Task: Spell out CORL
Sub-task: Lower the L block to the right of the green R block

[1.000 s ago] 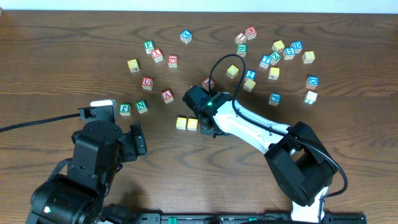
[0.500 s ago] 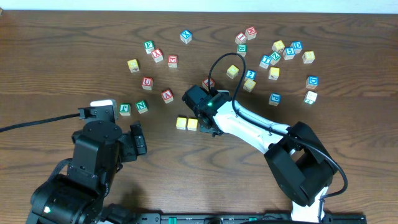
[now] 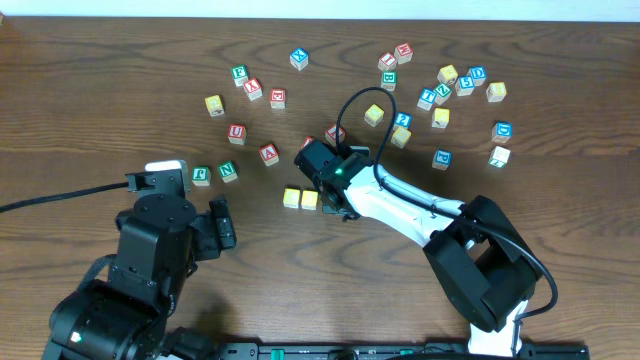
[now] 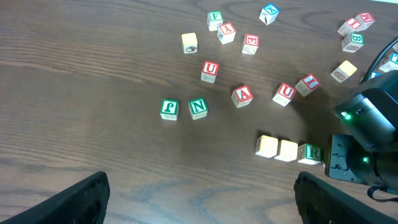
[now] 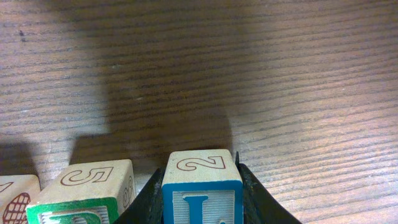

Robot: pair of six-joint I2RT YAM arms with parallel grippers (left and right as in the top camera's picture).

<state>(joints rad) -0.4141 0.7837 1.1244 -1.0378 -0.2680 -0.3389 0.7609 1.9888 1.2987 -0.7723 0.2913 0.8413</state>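
Two yellow-faced cubes (image 3: 291, 198) (image 3: 310, 200) sit side by side in a row at mid-table. In the left wrist view the green R cube (image 4: 310, 153) stands right after the yellow cubes (image 4: 267, 146). My right gripper (image 5: 200, 182) is shut on the blue L cube (image 5: 202, 190), which is level with the green R cube (image 5: 84, 193) and a narrow gap to its right. In the overhead view the right gripper (image 3: 335, 200) hides the R and L cubes. My left gripper (image 4: 199, 211) is open over bare wood at the front left, with nothing between its fingers.
Red-lettered cubes (image 3: 268, 154) and two green-lettered cubes (image 3: 228, 171) lie left of and behind the row. A cluster of blue, yellow and green cubes (image 3: 440, 118) spreads over the back right. The right arm's black cable (image 3: 350, 105) loops above the table.
The right wrist has edged very slightly to the right with the L cube in its jaws. The left arm and the other cubes have not moved.
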